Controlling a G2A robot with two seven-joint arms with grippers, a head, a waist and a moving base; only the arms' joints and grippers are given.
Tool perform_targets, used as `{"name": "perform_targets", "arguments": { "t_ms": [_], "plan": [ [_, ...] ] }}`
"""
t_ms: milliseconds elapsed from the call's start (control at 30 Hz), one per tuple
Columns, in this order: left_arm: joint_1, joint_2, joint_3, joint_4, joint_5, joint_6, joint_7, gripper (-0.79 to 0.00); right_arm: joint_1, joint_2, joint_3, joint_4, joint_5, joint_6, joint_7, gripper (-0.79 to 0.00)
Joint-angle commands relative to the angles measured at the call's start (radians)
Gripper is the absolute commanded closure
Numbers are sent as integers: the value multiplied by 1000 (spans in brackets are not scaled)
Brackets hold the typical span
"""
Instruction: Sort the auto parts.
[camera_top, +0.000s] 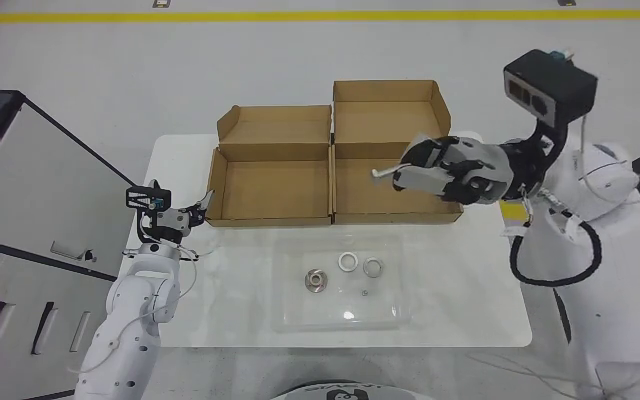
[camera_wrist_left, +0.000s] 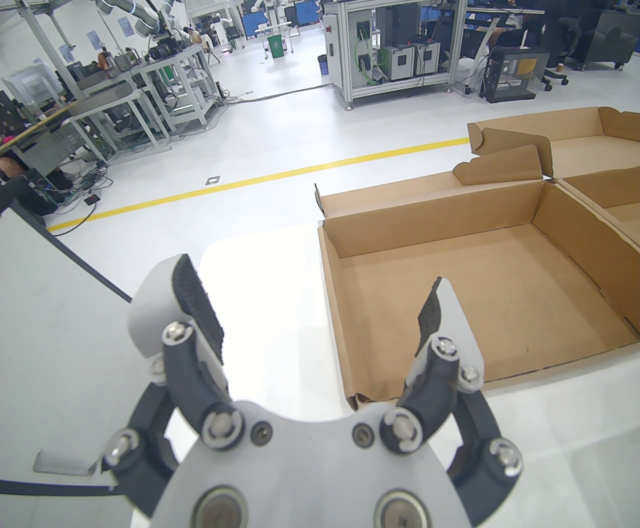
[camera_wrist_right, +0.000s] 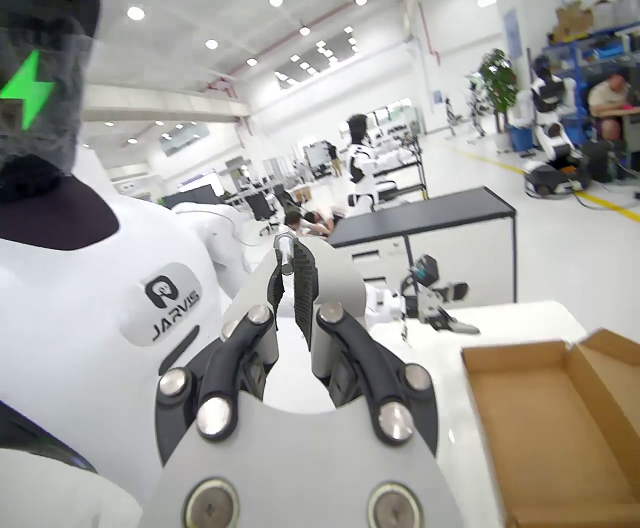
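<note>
bolt (camera_wrist_right: 285, 246) | pinched by right end effector (camera_wrist_right: 289, 267) | hovering over right box (camera_top: 362, 203)

No readable lettering or numbers on the plain brown cardboard boxes (camera_top: 275, 190), the clear tray (camera_top: 295, 318) or the white table (camera_top: 470, 290). In the room behind, a pale mark on a green bin (camera_wrist_left: 275, 46) and blue wall posters (camera_wrist_left: 93, 39), both too small to read.

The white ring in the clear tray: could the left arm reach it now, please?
Probably yes: the left gripper is open and empty, and nothing covers the white ring in the tray.
</note>
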Motion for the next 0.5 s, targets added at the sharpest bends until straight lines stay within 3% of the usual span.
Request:
{"name": "perform_targets", "arguments": {
  "t_ms": [0,267,467],
  "plan": [
    [0,0,0,0,0,0,0,-785,-11,11,54,0,-42,42,63,0],
    [0,0,0,0,0,0,0,-785,-3,51,193,9,-222,151,289,0],
    [0,0,0,0,0,0,0,-785,99,93,155,12,-377,236,387,0]
  ]
}}
